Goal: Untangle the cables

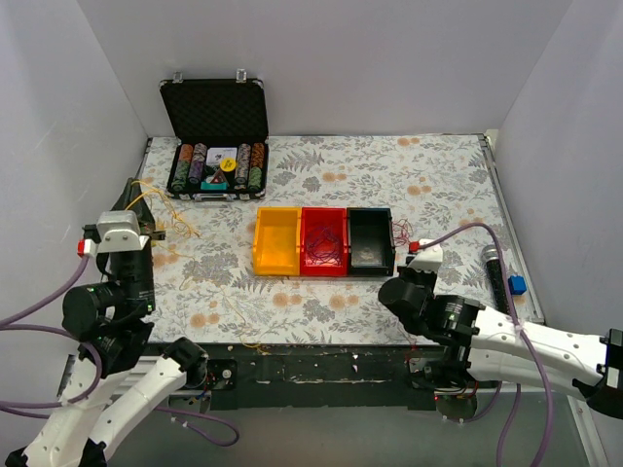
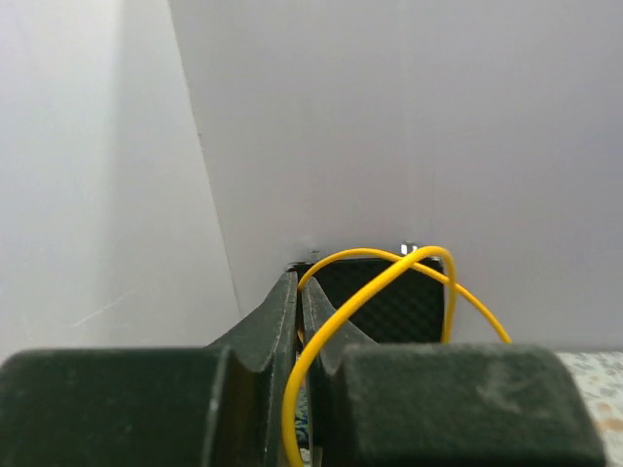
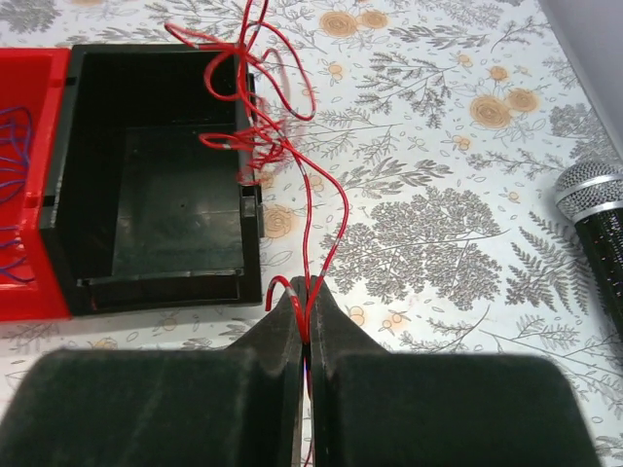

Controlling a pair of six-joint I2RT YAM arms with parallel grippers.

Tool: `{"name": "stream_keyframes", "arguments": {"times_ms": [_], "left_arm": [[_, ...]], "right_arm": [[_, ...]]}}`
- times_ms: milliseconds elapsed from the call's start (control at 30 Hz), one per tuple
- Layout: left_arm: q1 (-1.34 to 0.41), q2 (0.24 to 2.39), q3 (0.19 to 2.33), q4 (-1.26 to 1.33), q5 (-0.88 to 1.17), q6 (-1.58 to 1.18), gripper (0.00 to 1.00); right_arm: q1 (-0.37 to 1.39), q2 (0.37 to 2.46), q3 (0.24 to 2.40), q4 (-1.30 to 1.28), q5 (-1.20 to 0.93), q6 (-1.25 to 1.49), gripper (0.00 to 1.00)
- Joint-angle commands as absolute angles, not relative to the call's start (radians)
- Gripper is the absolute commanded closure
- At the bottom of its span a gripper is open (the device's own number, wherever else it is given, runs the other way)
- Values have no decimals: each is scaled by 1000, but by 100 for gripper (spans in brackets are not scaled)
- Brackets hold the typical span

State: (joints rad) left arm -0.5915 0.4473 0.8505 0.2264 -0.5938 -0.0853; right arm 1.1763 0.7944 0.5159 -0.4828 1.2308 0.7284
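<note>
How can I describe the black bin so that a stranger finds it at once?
On the flowered table, a yellow bin, a red bin and a black bin stand side by side. The black bin is at the right end, beside the red one. Alone among them it is black, and a tangle of red wire hangs over its outer wall.

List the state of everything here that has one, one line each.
left gripper, shut on the yellow cable.
right gripper, shut on the red cable.
red cable, bunched in a tangle at the black bin's right wall.
black bin, empty inside.
red bin, holds thin wires.
yellow bin, looks empty.
case, lid open.
microphone, lying on its side.
</note>
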Motion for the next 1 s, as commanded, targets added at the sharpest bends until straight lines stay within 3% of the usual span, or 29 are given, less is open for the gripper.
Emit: {"name": "stream_keyframes", "arguments": {"times_ms": [0, 133, 567, 600, 833, 967], "left_arm": [[-584, 456, 957, -126, -340, -262, 100], [-584, 466, 1011, -377, -99, -290, 99], [-586, 472, 779, -609, 360, -120, 97], [-586, 472, 770, -630, 392, -97, 93], [-584, 474, 768, -692, 486, -45, 26], [-586, 492, 791, -644, 492, -47, 5]], "right_arm": [[1175, 689, 485, -233, 1217, 468, 99], [1175, 542, 419, 179, 1045, 109, 99], [1175, 632, 679, 157, 553, -29, 99], [1175, 640, 692, 149, 511, -26, 99], [1175, 687, 729, 109, 329, -8, 99], [1175, 704, 733, 107, 243, 20, 99]]}}
